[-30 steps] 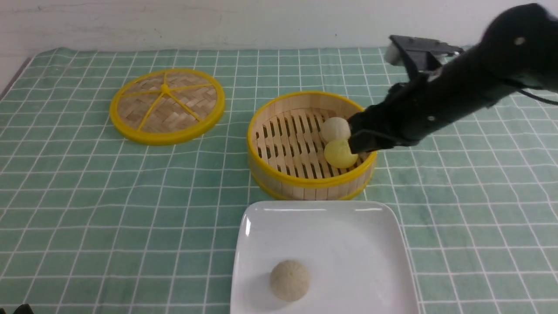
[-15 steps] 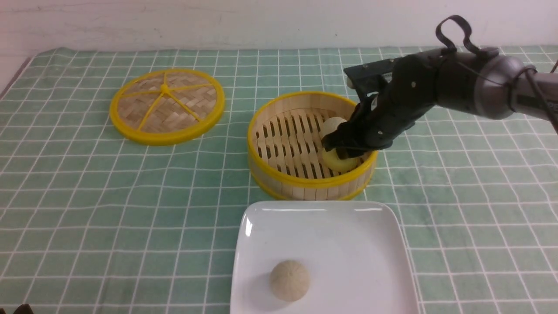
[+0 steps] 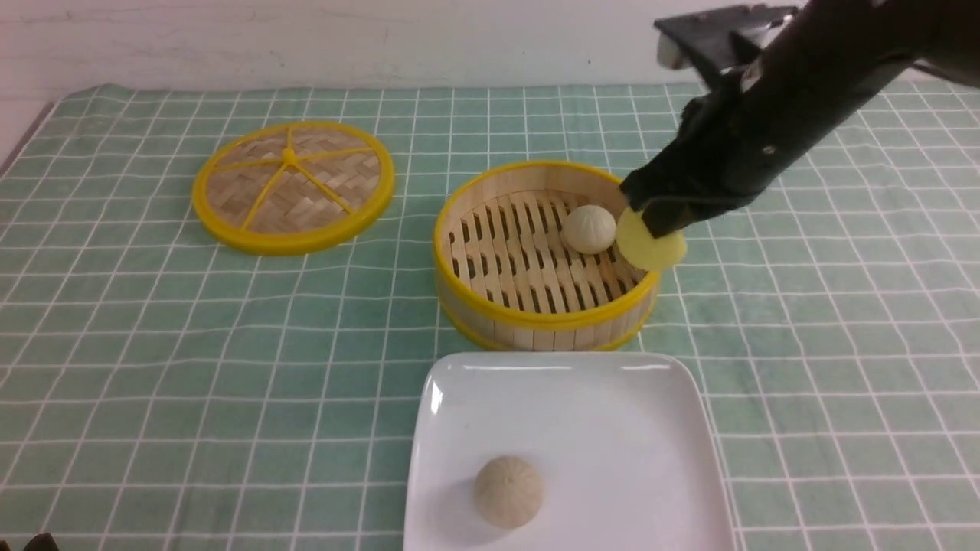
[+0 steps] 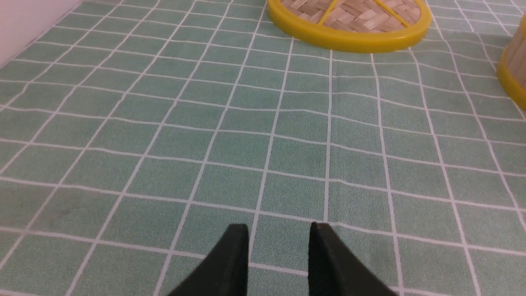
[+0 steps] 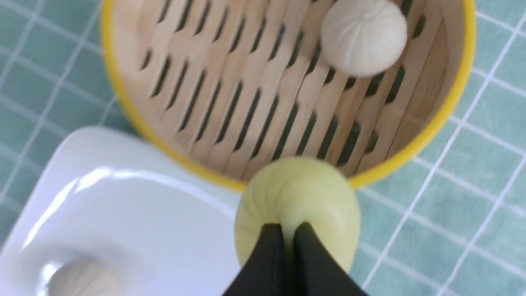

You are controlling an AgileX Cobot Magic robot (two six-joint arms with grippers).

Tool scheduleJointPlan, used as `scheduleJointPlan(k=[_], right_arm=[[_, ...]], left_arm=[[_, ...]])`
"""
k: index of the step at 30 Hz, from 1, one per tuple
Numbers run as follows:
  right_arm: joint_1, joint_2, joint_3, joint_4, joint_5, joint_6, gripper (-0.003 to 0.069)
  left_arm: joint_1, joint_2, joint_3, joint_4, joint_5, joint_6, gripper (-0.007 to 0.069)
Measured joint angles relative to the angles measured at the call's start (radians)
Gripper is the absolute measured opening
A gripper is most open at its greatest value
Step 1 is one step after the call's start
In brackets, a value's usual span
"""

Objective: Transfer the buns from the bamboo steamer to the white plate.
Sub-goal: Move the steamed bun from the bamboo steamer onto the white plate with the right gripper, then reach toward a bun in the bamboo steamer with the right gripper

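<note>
My right gripper (image 3: 660,222) is shut on the pale yellow bun (image 3: 652,248), squeezing it flat, and holds it in the air over the right rim of the bamboo steamer (image 3: 475,306). In the right wrist view the black fingertips (image 5: 271,242) pinch into the yellow bun (image 5: 296,193) above the steamer's rim (image 5: 452,102). The cream pleated bun (image 3: 589,228) (image 5: 363,39) still lies on the steamer's slats. The white plate (image 3: 612,413) (image 5: 123,213) sits in front of the steamer. My left gripper (image 4: 279,234) hovers open over bare cloth, holding nothing.
A greyish-tan bun (image 3: 508,491) rests on the plate's near left part. The woven steamer lid (image 3: 293,186) (image 4: 349,24) lies flat at the back left. A green checked cloth covers the table, with a white wall behind it.
My right gripper closed on the yellow bun inside the steamer and lifted it up and to the right, over the rim. The cream bun stayed where it was.
</note>
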Motion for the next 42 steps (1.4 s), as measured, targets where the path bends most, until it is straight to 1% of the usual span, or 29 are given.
scheduleJointPlan(k=[2, 5, 7, 9, 10, 13, 16, 19, 20, 22, 24, 25, 26, 28, 30, 32, 35, 37, 40, 41, 42], right_arm=[[0.003, -0.066, 0.059, 0.049, 0.066, -0.019, 0.0009], [0.022, -0.111, 0.196, 0.111, 0.048, -0.053, 0.0009], [0.04, -0.108, 0.317, 0.163, -0.039, -0.079, 0.0009], [0.062, -0.085, 0.42, 0.216, -0.161, -0.107, 0.0013], [0.068, -0.075, 0.448, 0.232, -0.203, -0.114, 0.0014], [0.09, -0.001, 0.558, 0.315, -0.402, -0.151, 0.0034], [0.09, 0.051, 0.585, 0.358, -0.477, -0.156, 0.0087], [0.09, 0.061, 0.575, 0.361, -0.482, -0.161, 0.0189], [0.09, 0.061, 0.563, 0.348, -0.464, -0.165, 0.0229], [0.09, 0.057, 0.529, 0.309, -0.41, -0.169, 0.0335], [0.09, 0.041, 0.468, 0.245, -0.343, -0.172, 0.045], [0.09, 0.029, 0.432, 0.215, -0.316, -0.172, 0.0496], [0.09, 0.018, 0.393, 0.184, -0.298, -0.172, 0.0536], [0.09, 0.001, 0.318, 0.132, -0.287, -0.164, 0.0587], [0.09, 0.0, 0.259, 0.092, -0.301, -0.143, 0.0602], [0.09, 0.021, 0.173, 0.032, -0.335, -0.087, 0.0595], [0.09, 0.103, 0.06, -0.052, -0.37, -0.011, 0.0546], [0.09, 0.183, -0.018, -0.127, -0.378, 0.035, 0.0501], [0.09, 0.29, -0.116, -0.247, -0.382, 0.109, 0.0461], [0.09, 0.318, -0.133, -0.269, -0.383, 0.135, 0.0456], [0.09, 0.351, -0.161, -0.317, -0.383, 0.169, 0.0449]], left_arm=[[0.0, 0.0, 0.0, 0.0, 0.0, 0.0, 0.024], [0.0, 0.0, 0.0, 0.0, 0.0, 0.0, 0.024], [0.0, 0.0, 0.0, 0.0, 0.0, 0.0, 0.024], [0.0, 0.0, 0.0, 0.0, 0.0, 0.0, 0.024], [0.0, 0.0, 0.0, 0.0, 0.0, 0.0, 0.024], [0.0, 0.0, 0.0, 0.0, 0.0, 0.0, 0.024], [0.0, 0.0, 0.0, 0.0, 0.0, 0.0, 0.024], [0.0, 0.0, 0.0, 0.0, 0.0, 0.0, 0.024], [0.0, 0.0, 0.0, 0.0, 0.0, 0.0, 0.024], [0.0, 0.0, 0.0, 0.0, 0.0, 0.0, 0.024], [0.0, 0.0, 0.0, 0.0, 0.0, 0.0, 0.024], [0.0, 0.0, 0.0, 0.0, 0.0, 0.0, 0.024], [0.0, 0.0, 0.0, 0.0, 0.0, 0.0, 0.024], [0.0, 0.0, 0.0, 0.0, 0.0, 0.0, 0.024], [0.0, 0.0, 0.0, 0.0, 0.0, 0.0, 0.024], [0.0, 0.0, 0.0, 0.0, 0.0, 0.0, 0.024], [0.0, 0.0, 0.0, 0.0, 0.0, 0.0, 0.024], [0.0, 0.0, 0.0, 0.0, 0.0, 0.0, 0.024], [0.0, 0.0, 0.0, 0.0, 0.0, 0.0, 0.024], [0.0, 0.0, 0.0, 0.0, 0.0, 0.0, 0.024], [0.0, 0.0, 0.0, 0.0, 0.0, 0.0, 0.024]])
